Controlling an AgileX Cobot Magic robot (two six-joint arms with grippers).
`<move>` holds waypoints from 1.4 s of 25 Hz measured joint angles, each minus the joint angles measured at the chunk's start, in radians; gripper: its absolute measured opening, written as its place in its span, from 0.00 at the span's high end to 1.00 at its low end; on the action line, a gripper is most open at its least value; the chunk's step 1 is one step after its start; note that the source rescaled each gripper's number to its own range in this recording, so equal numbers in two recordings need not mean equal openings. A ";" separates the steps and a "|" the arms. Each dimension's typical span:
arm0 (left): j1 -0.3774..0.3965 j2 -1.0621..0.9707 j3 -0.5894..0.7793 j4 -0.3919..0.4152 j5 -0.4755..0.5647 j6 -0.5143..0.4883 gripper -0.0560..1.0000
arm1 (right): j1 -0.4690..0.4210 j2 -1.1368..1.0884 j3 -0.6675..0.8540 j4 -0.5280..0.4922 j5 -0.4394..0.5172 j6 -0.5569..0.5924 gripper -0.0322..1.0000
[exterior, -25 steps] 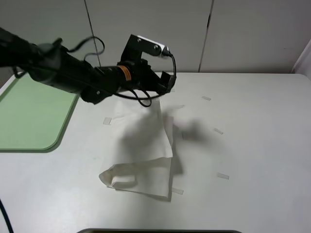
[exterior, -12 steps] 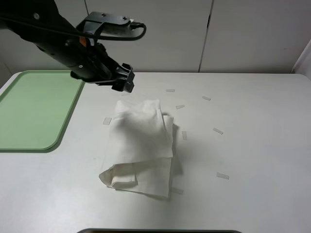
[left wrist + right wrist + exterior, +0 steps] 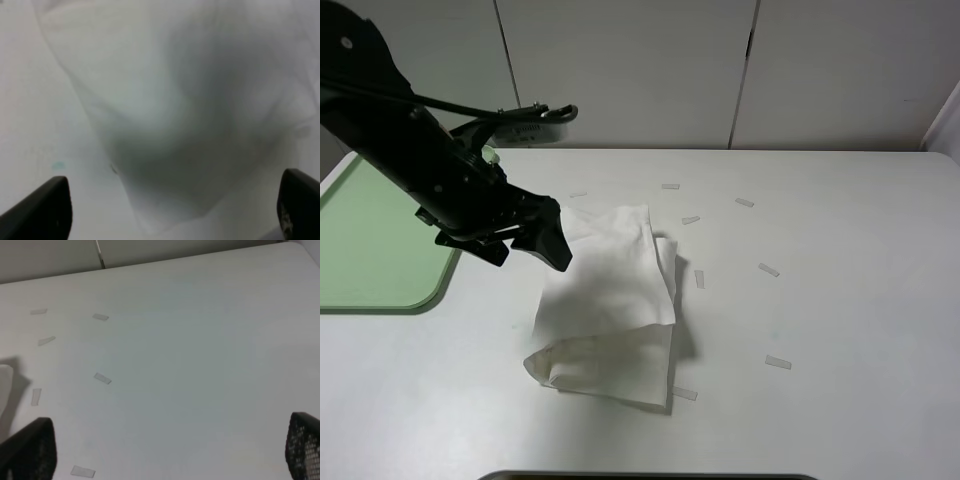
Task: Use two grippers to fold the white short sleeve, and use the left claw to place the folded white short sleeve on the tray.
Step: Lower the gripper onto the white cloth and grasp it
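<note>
Lying folded into a rough rectangle on the white tabletop (image 3: 840,300), the white short sleeve (image 3: 610,300) sits near the middle, with its lower edge bunched into a small loop of cloth. The left claw (image 3: 542,235) hangs over the shirt's upper left corner in the high view, its black arm reaching in from the left. In the left wrist view the jaws stand spread, one fingertip (image 3: 42,212) at each lower corner of the picture, with the shirt's cloth (image 3: 175,115) filling only part of the space between them; nothing is pinched, and whether the tips touch the cloth cannot be told. The tray (image 3: 370,260) lies at the tabletop's left edge, apart from the shirt and partly hidden behind the arm. The right gripper (image 3: 170,460) shows only in its own wrist view, jaws spread wide over bare tabletop dotted with small pale strips (image 3: 102,378), well away from the shirt.
</note>
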 joint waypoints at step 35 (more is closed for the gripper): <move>0.015 0.277 0.179 -0.644 -0.359 0.576 0.30 | 0.000 0.000 0.000 0.000 0.000 0.000 0.00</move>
